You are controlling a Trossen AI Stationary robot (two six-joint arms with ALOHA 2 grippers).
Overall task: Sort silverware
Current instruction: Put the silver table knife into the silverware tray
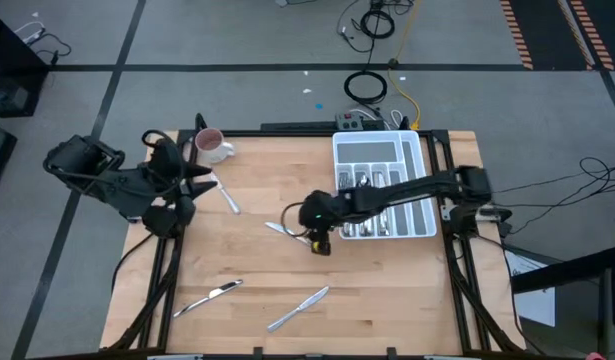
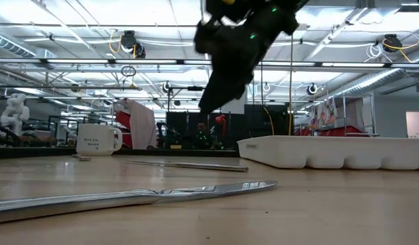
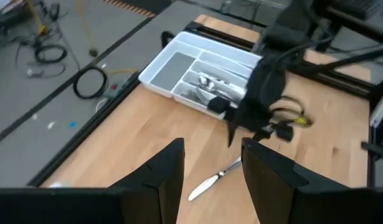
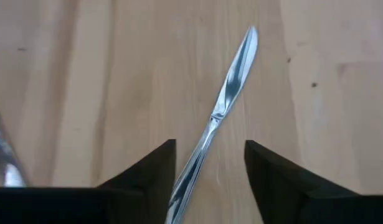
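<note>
My right gripper [image 4: 210,168] hangs over the middle of the surface [image 1: 387,290], its fingers spread apart and gripping nothing. A knife [image 4: 222,112] lies flat on the wood directly beneath it, its handle running into the gap between my fingers and its pointed blade reaching out ahead of them, slightly slanted across the grain. In the high view this knife [image 1: 277,228] lies just left of the gripper, left of the white tray [image 1: 419,150]. My left gripper [image 3: 211,180] waits open at the left edge.
</note>
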